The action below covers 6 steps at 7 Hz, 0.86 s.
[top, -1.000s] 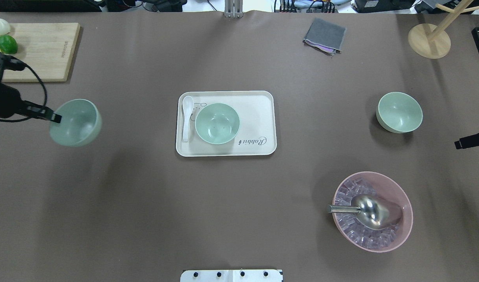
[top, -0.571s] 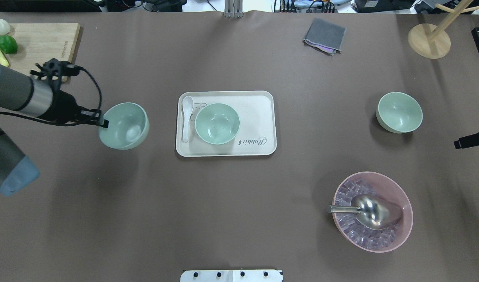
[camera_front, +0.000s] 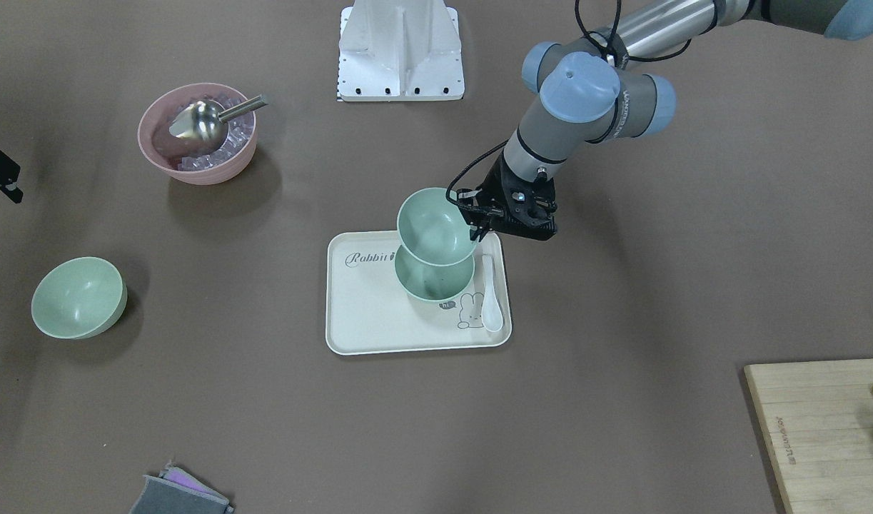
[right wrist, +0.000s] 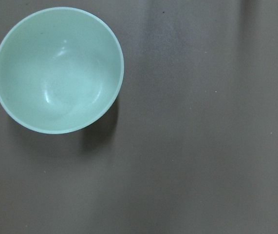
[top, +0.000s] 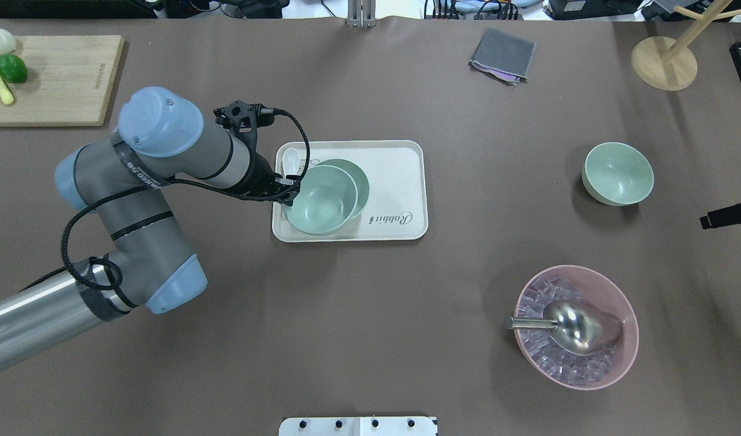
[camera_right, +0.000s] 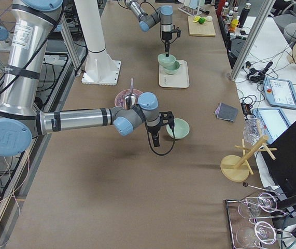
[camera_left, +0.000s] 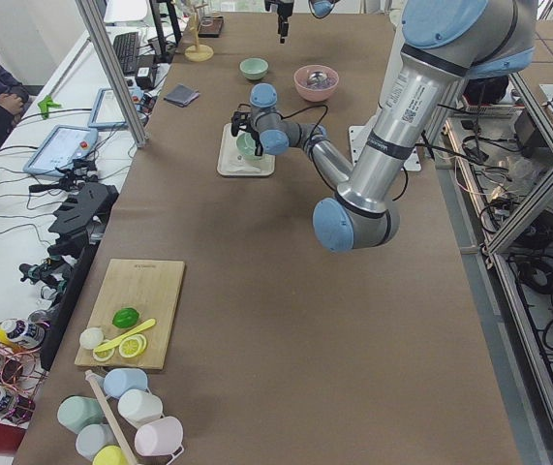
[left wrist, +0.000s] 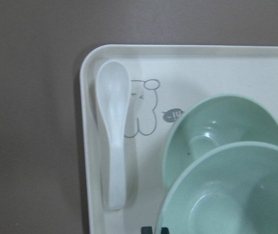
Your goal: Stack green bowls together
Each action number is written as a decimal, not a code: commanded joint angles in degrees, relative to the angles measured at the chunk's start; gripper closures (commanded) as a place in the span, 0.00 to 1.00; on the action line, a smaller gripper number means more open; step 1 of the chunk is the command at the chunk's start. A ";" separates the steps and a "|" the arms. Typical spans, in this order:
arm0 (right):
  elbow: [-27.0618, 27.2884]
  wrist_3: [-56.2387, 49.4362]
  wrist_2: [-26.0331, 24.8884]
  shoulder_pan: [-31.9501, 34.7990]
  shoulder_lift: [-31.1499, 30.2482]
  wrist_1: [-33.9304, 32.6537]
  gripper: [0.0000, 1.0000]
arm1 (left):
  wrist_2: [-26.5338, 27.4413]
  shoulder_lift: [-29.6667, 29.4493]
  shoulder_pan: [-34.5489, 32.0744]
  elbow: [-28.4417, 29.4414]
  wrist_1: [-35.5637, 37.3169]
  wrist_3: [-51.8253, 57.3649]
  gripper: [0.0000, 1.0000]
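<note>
The left pincer [top: 290, 185] is clenched on the rim of the held green bowl [top: 317, 201], offset over the second green bowl [top: 362, 180] on the tray [top: 400, 175]; only the left wrist view shows that lower bowl's inside; the third green bowl [right wrist: 58, 68] sits apart on the tabletop [right wrist: 202, 146]; the right pincer [top: 718, 218] is open.

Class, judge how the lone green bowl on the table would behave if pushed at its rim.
The lone green bowl likely stays stiff: it looks like smooth moulded plastic. Probably light, since the left gripper holds a matching bowl by one rim. Its rounded sides suggest it may rock or tip.
</note>
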 commanded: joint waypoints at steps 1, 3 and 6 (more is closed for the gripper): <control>0.00 0.00 0.00 -0.20 0.02 0.00 0.00 | 0.08 -2.33 -0.50 1.55 1.06 -0.04 1.00; 0.00 0.09 0.00 -0.38 0.02 0.00 0.00 | 2.09 -2.51 -1.20 2.16 2.12 0.31 1.00; 0.00 0.09 0.00 -0.64 0.02 0.00 0.00 | 2.19 -2.78 -2.53 3.91 2.03 0.40 1.00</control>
